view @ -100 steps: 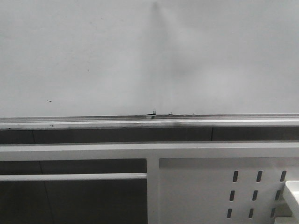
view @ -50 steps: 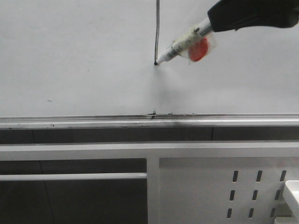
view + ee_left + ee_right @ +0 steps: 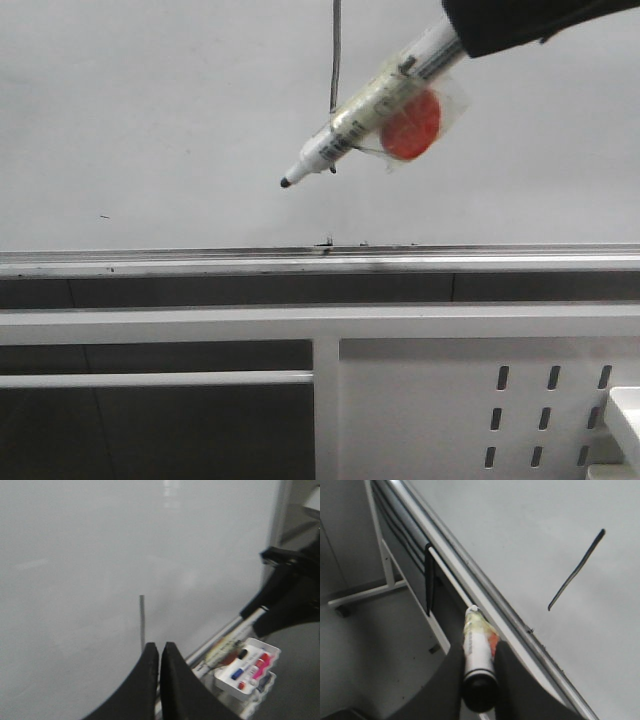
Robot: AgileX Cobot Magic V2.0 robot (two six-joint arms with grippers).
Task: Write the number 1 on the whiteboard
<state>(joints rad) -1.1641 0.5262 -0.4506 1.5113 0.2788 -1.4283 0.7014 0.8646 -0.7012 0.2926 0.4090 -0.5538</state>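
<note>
The whiteboard [image 3: 150, 110] fills the upper front view, with a silver rail [image 3: 150, 262] along its lower edge. The number 1 [image 3: 335, 50] is a thin dark vertical stroke; its lower end is partly hidden behind the marker. It also shows in the left wrist view [image 3: 142, 620] and the right wrist view [image 3: 575, 572]. My right gripper [image 3: 480, 35] is shut on a white marker [image 3: 360, 115] with a red disc [image 3: 412, 125] taped on. Its black tip [image 3: 286, 183] sits off the board, lower left of the stroke. My left gripper [image 3: 159, 647] is shut and empty near the board.
Small black smudges [image 3: 326, 242] sit on the rail. Below it are white frame bars [image 3: 160, 325] and a white metal panel with oval slots [image 3: 450, 400]. A white tray of markers [image 3: 247, 672] sits beside the black right arm [image 3: 290, 595].
One second ago neither arm nor stroke showed. Half a second ago the marker tip touched the stroke's lower end. Now the tip has come away, lower and to the left.
</note>
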